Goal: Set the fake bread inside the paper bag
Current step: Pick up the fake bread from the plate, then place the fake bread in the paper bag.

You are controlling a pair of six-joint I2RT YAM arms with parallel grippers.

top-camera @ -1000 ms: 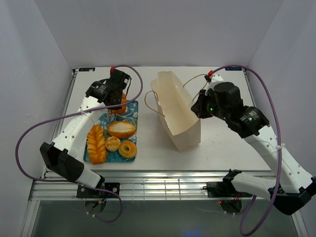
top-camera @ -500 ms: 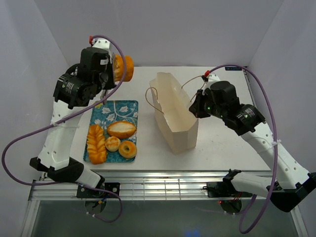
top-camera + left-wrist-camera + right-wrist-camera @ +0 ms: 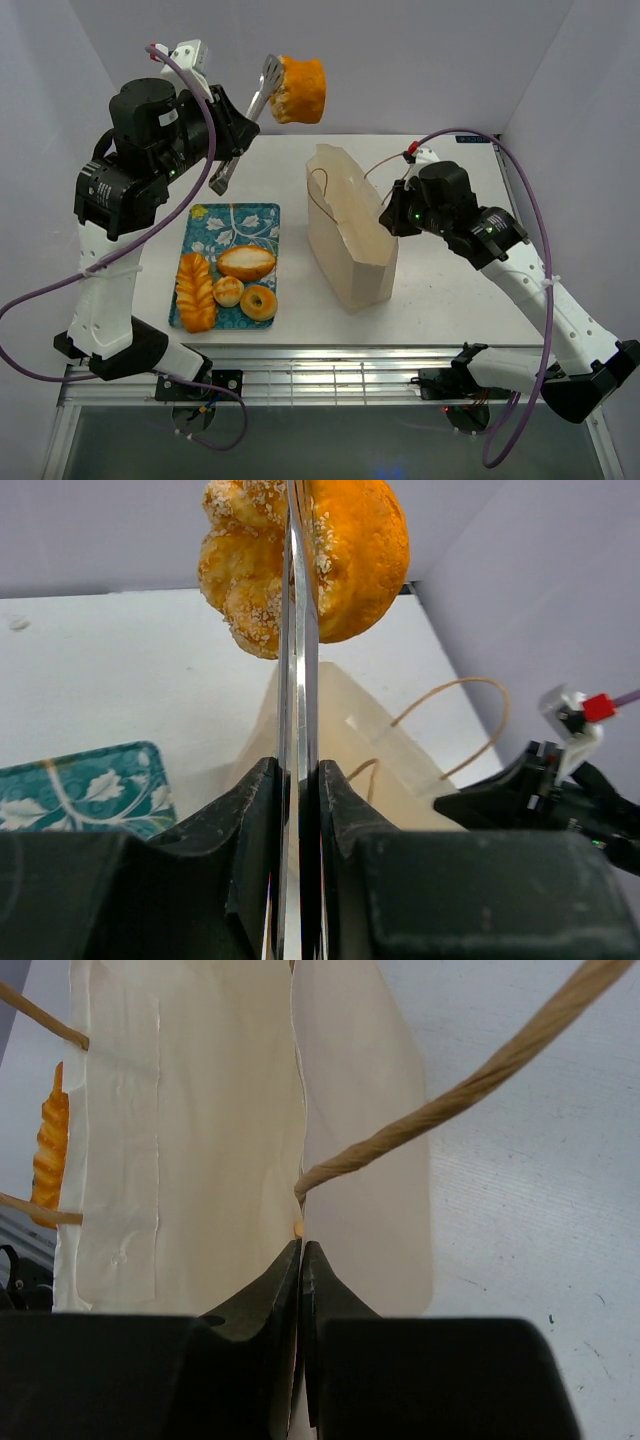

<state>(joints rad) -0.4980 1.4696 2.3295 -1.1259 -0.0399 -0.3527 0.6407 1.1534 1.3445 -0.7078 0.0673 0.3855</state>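
My left gripper (image 3: 236,132) is shut on metal tongs (image 3: 297,680), which pinch a sugared golden round pastry (image 3: 300,90) high in the air, up and left of the paper bag's mouth; the pastry fills the top of the left wrist view (image 3: 340,560). The tan paper bag (image 3: 350,240) stands open at mid-table. My right gripper (image 3: 388,215) is shut on its right rim (image 3: 302,1250). A braided loaf (image 3: 195,290), an oval roll (image 3: 246,262), a small bun (image 3: 229,291) and a ring bagel (image 3: 259,301) lie on the teal tray (image 3: 225,222).
The bag's cord handles (image 3: 450,1100) loop out on both sides. White enclosure walls close in the table on three sides. A metal rail (image 3: 320,375) runs along the near edge between the arm bases.
My left arm has lifted the pastry in the tongs from the tray's far end up and rightward to beside the bag. The right gripper has kept hold of the bag, which shifted slightly.
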